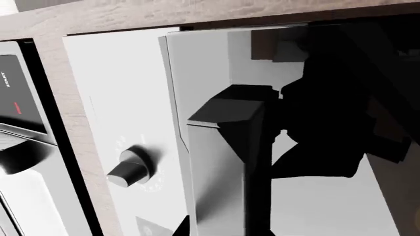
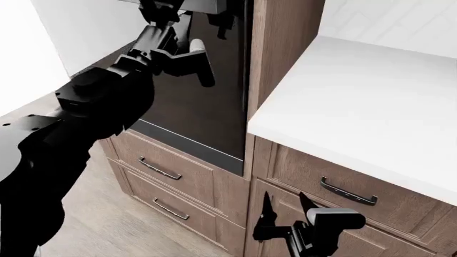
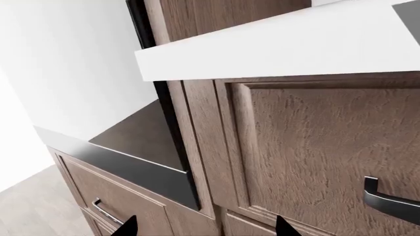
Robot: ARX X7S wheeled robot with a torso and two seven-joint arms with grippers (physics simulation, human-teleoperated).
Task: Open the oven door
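Note:
The oven door (image 2: 192,112) is a glossy black glass panel with a grey frame, set in the wood cabinet at upper left. Its grey bar handle (image 2: 205,69) sits near the door's top. My left gripper (image 2: 194,60) is shut on that handle. In the left wrist view the handle (image 1: 223,172) runs between both fingertips of the left gripper (image 1: 227,231). How far the door stands off its frame is unclear. My right gripper (image 2: 283,211) hangs low in front of the lower drawers, open and empty. The right wrist view shows the right gripper (image 3: 206,228) and the door (image 3: 141,140).
A white control panel with a round knob (image 1: 131,167) sits beside the door, and a black START panel (image 1: 16,93) beyond it. Two wood drawers (image 2: 158,167) lie under the oven. A white countertop (image 2: 357,96) with a drawer (image 2: 348,193) under it juts out on the right. Wood floor (image 2: 85,225) shows below.

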